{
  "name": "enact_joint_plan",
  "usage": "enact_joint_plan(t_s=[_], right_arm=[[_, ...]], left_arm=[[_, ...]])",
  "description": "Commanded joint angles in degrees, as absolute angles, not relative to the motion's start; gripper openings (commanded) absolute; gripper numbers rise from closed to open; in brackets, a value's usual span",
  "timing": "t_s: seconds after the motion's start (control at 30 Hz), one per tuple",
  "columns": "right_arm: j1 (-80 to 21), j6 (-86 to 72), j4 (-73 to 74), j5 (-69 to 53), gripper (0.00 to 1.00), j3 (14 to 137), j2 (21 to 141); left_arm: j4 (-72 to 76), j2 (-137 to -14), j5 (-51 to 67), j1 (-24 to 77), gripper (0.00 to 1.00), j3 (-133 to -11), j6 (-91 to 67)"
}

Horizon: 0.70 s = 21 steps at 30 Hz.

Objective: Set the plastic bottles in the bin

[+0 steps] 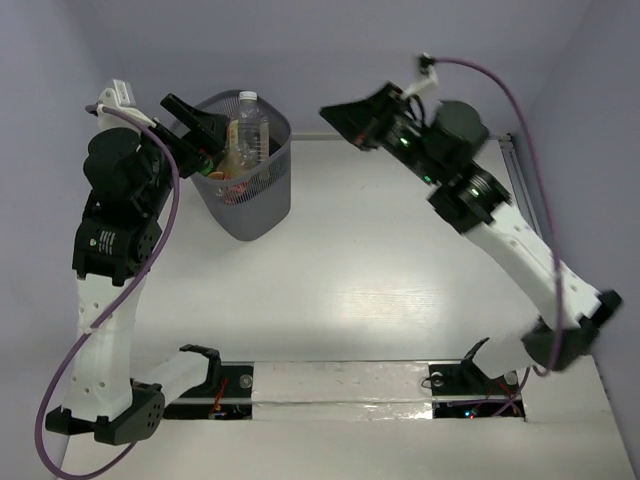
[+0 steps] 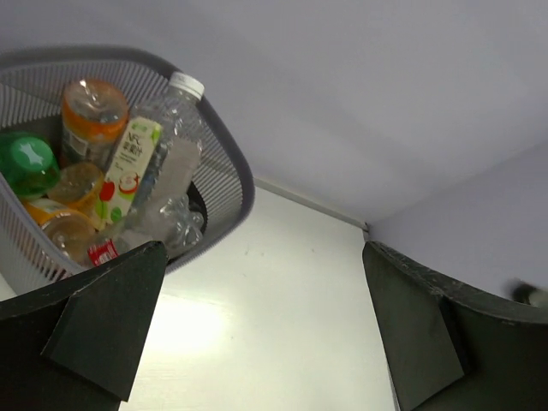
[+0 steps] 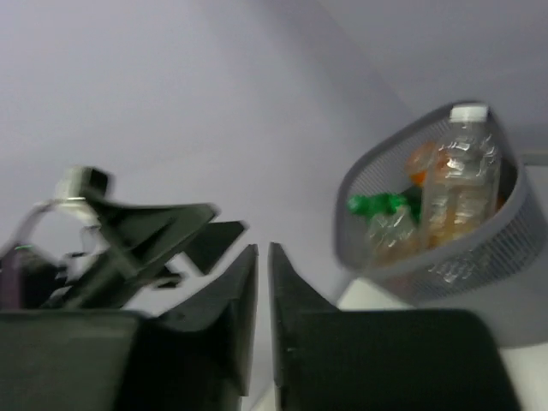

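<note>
The bin (image 1: 252, 212), a dark grey mesh basket, stands at the back left of the table and holds several plastic bottles (image 1: 247, 135). In the left wrist view the bin (image 2: 233, 163) shows a clear white-capped bottle (image 2: 175, 124), orange ones and a green one inside. My left gripper (image 1: 203, 140) hovers at the bin's left rim, open wide with nothing between its fingers (image 2: 264, 253). My right gripper (image 1: 335, 118) hangs in the air to the right of the bin (image 3: 390, 184). Its jaws (image 3: 263, 250) stand almost together, with only a slim gap and nothing in it.
White table surface (image 1: 400, 260) stretches between the arms. A metal rail (image 1: 515, 160) runs along the right edge, and lilac walls close in the back and sides. The right arm's purple cable (image 1: 500, 90) loops above it.
</note>
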<state>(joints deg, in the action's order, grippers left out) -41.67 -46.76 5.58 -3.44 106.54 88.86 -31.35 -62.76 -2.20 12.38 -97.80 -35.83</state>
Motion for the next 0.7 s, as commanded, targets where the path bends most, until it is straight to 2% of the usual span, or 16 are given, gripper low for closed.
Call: enact_joint_plan(t_s=[0.0,0.03,0.13,0.2,0.27,0.3,0.33,0.37,0.47,0.67], right_arm=[[-41.8,-39.6,2.1,-1.9,0.1,88.9,76.1],[-41.8,-39.2,3.3,-1.1,0.0,84.9,68.7],[-41.8,-37.5,7.2,2.7,0.0,70.7,57.6],[-41.8,-37.6,11.6,7.3,0.0,65.9,46.8],[-41.8,-38.0,19.3,11.2,0.28,60.9,40.1],[-41.8,-38.3,21.7,12.8,0.47,59.7,34.1],[-41.8,-38.7,26.3,14.0,0.67,58.5,31.4],[-41.8,-39.5,28.6,16.1,0.98,56.6,29.0],[-41.8,-40.3,33.7,17.8,1.0,53.8,21.3],[-41.8,-38.6,36.3,17.3,1.0,55.4,21.3]], left_arm=[[-27.8,-58.4,2.5,12.6,0.99,-94.3,-37.4],[-27.9,-57.0,2.7,12.6,0.99,-93.7,-37.6],[-29.5,-54.6,3.4,12.6,0.99,-91.0,-37.6],[-31.4,-51.4,3.5,12.6,0.99,-88.3,-37.3],[-32.7,-47.4,3.3,12.6,0.99,-86.3,-37.2],[-33.7,-45.9,2.9,12.6,0.99,-84.1,-37.4],[-34.1,-44.4,2.6,12.6,0.99,-83.1,-37.5],[-34.4,-41.7,2.4,12.6,0.99,-80.8,-37.8],[-34.6,-37.7,1.8,12.6,0.99,-77.0,-39.5],[-35.4,-35.9,2.9,12.6,0.99,-75.1,-42.0]])
